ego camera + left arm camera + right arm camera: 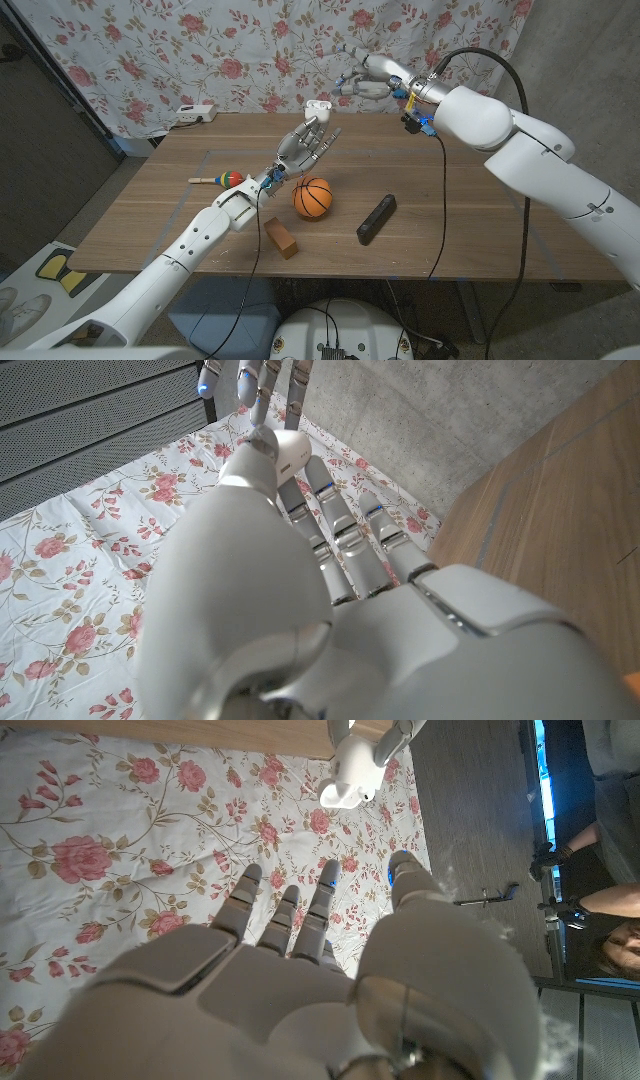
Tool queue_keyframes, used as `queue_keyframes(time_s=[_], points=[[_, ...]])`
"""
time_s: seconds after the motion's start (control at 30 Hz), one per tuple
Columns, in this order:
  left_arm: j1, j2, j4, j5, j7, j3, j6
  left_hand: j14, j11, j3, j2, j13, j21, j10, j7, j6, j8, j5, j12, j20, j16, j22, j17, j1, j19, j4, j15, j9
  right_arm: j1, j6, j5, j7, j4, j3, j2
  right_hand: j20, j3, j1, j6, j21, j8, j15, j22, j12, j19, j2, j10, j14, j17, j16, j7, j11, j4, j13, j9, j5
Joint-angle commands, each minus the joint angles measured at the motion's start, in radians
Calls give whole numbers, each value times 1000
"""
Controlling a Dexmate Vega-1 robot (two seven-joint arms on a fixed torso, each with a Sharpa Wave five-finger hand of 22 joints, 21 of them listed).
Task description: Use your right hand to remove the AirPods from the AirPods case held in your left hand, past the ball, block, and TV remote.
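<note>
The right hand [300, 970] is spreading its fingers toward the floral cloth [120, 840]; the left hand's fingertips [392, 740] are gripping the white AirPods case [350, 775].

Even, soft indoor light; you see faint shadows under the ball [312, 197] on the surface [450, 240]. Wrist views bend at edges; the nearest robot hand [330, 630] blurs.
</note>
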Motion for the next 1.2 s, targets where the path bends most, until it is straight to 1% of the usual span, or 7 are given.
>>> queue_keyframes(time_s=[0.03, 0.2, 0.23, 0.33, 0.57, 0.73, 1.2], points=[[-7, -4, 9, 8, -1, 6, -2, 81, -14, -5, 17, 266, 3, 23, 0, 8, 5, 6, 0, -1, -3, 5, 2, 4, -3, 2, -74, 7, 50, -40, -38, 70, 6, -36, 14, -3, 9, 3, -50, 3, 9, 3, 3, 2, 9, -4, 13, 12, 2, 5, 7, 5, 0, 5, 3, 10], [-12, -9, 17, 9, -9, 10, 1, 81, -15, -6, 18, 267, 3, 24, 1, 11, 6, 7, -1, -1, -4, 5, 2, 5, -4, 2, -74, 5, 56, -37, -47, 80, 9, -41, 16, -5, 13, 0, -42, 4, 16, 2, 3, 7, 12, -4, 36, 24, 3, 9, 16, 9, 3, 3, 3, 19], [-11, -9, 14, 13, -5, 10, -2, 81, -15, -6, 18, 266, 3, 24, 1, 9, 6, 7, -1, 0, -4, 5, 2, 5, -4, 2, -74, 5, 57, -37, -48, 80, 10, -42, 17, -6, 15, -1, -31, 4, 22, -5, 3, 10, 14, -7, 56, 31, 3, 10, 3, -27, 2, -1, 2, 28], [-4, -10, 3, 2, 8, 7, 2, 81, -15, -7, 18, 267, 3, 25, 1, 10, 6, 7, -1, 0, -5, 5, 2, 5, -5, 3, -74, 4, 66, -34, -56, 90, 13, -48, 17, -8, 19, -5, -22, 6, 26, -15, 3, 9, 22, -8, 72, 41, 4, 13, -26, -43, 4, -6, 2, 37], [-8, -5, 8, 17, -8, 11, -3, 81, -16, -8, 19, 268, 4, 25, 1, 6, 6, 8, -2, 0, -5, 5, 2, 5, -6, 3, -74, 6, 79, -28, -64, 112, 16, -58, 18, -6, 24, -20, -34, 4, 21, -9, 3, 1, 21, 8, 71, 37, 9, 13, -9, -40, 18, -12, 1, 49], [-5, -7, 5, 15, -9, 13, -1, 82, -16, -10, 19, 268, 5, 25, 1, 6, 8, 9, -4, 0, -5, 5, 2, 5, -6, 3, -74, 6, 89, -32, -71, 127, 16, -64, 19, -5, 31, -21, -40, 4, 20, -7, 2, -9, 21, 13, 62, 36, 10, 12, 5, -35, 18, -18, 1, 61], [-8, -14, 24, 33, -53, 18, -19, 84, -16, -14, 19, 271, 7, 27, 2, 11, 9, 12, -5, 1, -7, 5, 3, 6, -8, 3, -74, 1, 105, -35, -84, 155, 23, -85, 30, -2, 35, -34, -49, 2, 18, 0, 2, -27, 17, 12, 44, 29, 12, 7, 17, -26, 21, -28, 1, 81]])
